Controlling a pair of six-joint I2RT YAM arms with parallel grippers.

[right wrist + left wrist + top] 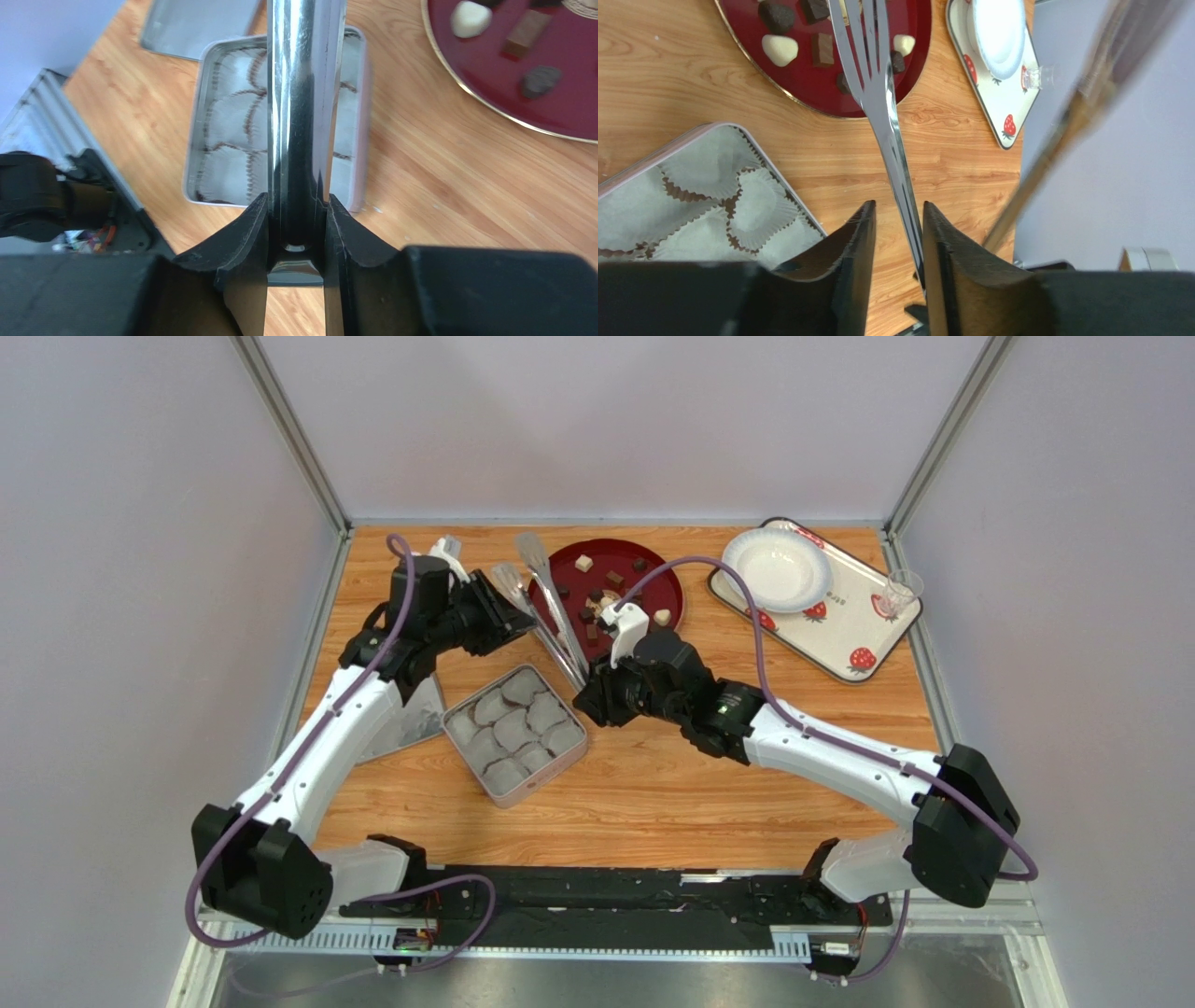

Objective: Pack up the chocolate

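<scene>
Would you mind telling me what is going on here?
The right gripper is clamped on the long metal tongs, whose tips reach toward the round red plate of small chocolate pieces. The left gripper has its jaws open beside the tongs. The paper cups in the rectangular metal tin look empty; nothing packed yet.

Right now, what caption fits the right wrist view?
Right gripper clamped on metal tongs over the paper-cup tin, chocolate lying on the red plate.

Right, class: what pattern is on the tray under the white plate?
Red strawberries on a white tray, visible in the top view.
</scene>
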